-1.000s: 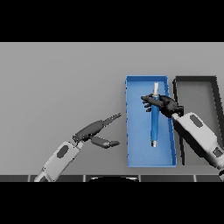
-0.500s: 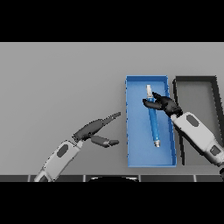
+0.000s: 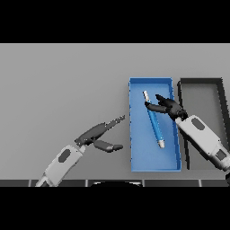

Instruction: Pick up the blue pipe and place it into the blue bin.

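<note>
The blue pipe [image 3: 154, 120] with white ends lies slanted on the floor of the blue bin [image 3: 150, 80], its upper end toward the left wall. My right hand [image 3: 168, 107] hovers over the bin just right of the pipe's upper part. Its fingers are spread, their tips close to the pipe but not curled round it. My left hand [image 3: 95, 133] stays on the table left of the bin, fingers straight and thumb sticking out, holding nothing.
A black bin [image 3: 201, 81] stands right beside the blue bin, and my right forearm [image 3: 203, 140] crosses its near-right corner. Grey table [image 3: 63, 85] stretches to the left and back.
The pipe's upper end has swung left and the pipe has settled lower in the bin. My right hand's fingers have come off it and drawn slightly right. The left hand barely moved.
</note>
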Motion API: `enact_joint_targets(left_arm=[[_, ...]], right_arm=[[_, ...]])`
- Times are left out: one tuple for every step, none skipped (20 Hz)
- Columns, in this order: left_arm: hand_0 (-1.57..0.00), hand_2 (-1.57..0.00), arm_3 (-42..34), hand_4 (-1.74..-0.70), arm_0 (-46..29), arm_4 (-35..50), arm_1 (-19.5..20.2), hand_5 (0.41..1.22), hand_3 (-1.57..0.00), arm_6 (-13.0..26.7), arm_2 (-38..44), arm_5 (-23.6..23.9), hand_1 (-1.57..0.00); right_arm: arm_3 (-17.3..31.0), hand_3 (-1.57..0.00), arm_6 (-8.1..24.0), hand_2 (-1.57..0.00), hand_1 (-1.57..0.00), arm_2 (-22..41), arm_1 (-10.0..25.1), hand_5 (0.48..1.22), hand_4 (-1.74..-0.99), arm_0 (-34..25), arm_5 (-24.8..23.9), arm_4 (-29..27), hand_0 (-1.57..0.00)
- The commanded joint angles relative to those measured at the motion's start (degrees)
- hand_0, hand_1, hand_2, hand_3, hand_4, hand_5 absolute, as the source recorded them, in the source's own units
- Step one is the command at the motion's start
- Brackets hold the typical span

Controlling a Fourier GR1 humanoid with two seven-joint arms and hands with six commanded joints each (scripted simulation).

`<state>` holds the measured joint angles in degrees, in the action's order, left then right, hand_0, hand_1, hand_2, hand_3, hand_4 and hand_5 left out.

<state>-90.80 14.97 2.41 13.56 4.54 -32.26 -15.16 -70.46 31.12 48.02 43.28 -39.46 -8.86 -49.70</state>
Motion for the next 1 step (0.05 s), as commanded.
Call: enact_joint_targets(left_arm=[[0.0,0.0,-0.8,-0.92,-0.6,0.2,0.8,0.468,0.0,-0.4,0.0,-0.3,0.0]], right_arm=[[1.1,-0.01,-0.5,-0.01,-0.01,0.0,-0.5,0.677,-1.129,-0.1,0.5,0.1,-0.01]])
